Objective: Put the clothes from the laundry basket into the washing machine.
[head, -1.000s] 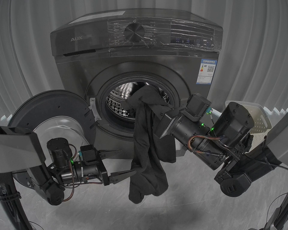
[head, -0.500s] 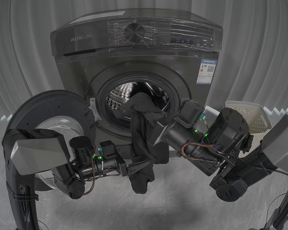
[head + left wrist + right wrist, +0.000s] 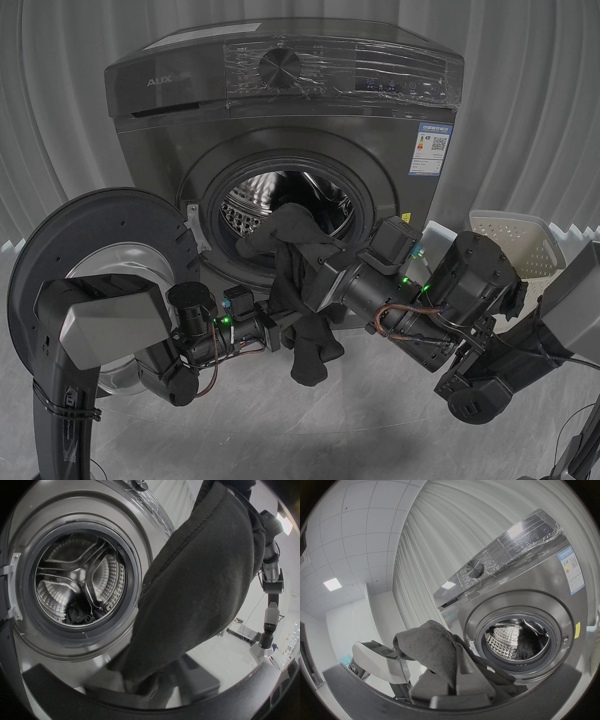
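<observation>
Clothes counted: two dark pieces. One long dark garment point(image 3: 300, 275) held up just in front of the washing machine point(image 3: 187, 144), upper end bunched before the round opening point(image 3: 215, 206), lower end hanging loose toward the floor point(image 3: 375, 412). Second piece, a small dark clump point(image 3: 76, 614), lying low inside the steel drum point(image 3: 62, 573).

Two arms at the garment. Higher up, the right gripper point(image 3: 453, 675), pressed together on the upper part of the garment, cloth draped over its fingers point(image 3: 470, 670), level with the lower half of the opening. Lower down and to the left, the left gripper point(image 3: 147, 683), fingers point(image 3: 197, 673) spread with the narrow lower part of the garment between them; impossible to tell whether touching the cloth.

One grey front-loading machine, with one round knob point(image 3: 279, 67) on the top panel under clear film and one label point(image 3: 430, 149) at the upper right of the front. One round door point(image 3: 106, 219), swung fully open to the left of the opening. One white laundry basket point(image 3: 525, 244) to the right of the machine, partly behind the right arm, well apart from the garment.
</observation>
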`<state>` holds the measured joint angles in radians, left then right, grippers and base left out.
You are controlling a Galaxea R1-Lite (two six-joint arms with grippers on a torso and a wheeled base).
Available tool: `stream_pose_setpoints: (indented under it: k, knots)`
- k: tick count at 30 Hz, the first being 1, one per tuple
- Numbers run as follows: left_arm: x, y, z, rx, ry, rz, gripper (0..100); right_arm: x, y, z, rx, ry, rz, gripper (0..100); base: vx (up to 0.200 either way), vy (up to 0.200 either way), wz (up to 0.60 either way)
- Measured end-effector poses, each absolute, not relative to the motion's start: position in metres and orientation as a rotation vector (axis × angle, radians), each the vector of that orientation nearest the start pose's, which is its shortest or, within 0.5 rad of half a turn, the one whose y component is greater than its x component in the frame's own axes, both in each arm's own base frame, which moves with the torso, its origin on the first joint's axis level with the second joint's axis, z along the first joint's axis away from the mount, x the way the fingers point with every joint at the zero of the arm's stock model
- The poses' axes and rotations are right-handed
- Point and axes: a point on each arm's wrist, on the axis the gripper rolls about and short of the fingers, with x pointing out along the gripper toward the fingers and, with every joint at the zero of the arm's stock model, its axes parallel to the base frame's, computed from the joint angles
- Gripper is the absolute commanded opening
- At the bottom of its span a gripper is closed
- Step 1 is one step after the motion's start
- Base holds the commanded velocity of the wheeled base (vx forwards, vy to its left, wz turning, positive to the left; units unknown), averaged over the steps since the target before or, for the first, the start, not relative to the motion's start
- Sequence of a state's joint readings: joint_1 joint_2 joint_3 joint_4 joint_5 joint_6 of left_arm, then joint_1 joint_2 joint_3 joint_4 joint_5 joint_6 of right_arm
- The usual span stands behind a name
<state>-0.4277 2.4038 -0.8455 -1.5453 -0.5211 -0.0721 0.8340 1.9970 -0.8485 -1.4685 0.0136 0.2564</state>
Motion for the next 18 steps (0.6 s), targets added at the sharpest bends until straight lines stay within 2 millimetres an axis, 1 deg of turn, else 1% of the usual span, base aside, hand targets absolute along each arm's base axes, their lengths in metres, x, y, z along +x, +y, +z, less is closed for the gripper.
stream_pose_setpoints:
  k: [5, 10, 14, 18]
  knots:
    - [0.359, -0.179, 0.027, -0.065, 0.041, -0.947, 0, 0.246, 0.266, 0.176, 0.367, -0.191, 0.866, 0, 0.000, 0.000, 0.00]
    - [0.353, -0.178, 0.030, -0.057, 0.042, -0.951, 0, 0.252, 0.262, 0.175, 0.362, -0.190, 0.846, 0, 0.000, 0.000, 0.00]
    - [0.343, -0.174, 0.040, -0.052, 0.044, -0.950, 0, 0.269, 0.254, 0.171, 0.350, -0.180, 0.787, 0, 0.000, 0.000, 0.00]
    - [0.328, -0.165, 0.057, -0.051, 0.036, -0.925, 0, 0.290, 0.242, 0.164, 0.339, -0.173, 0.718, 0, 0.000, 0.000, 0.00]
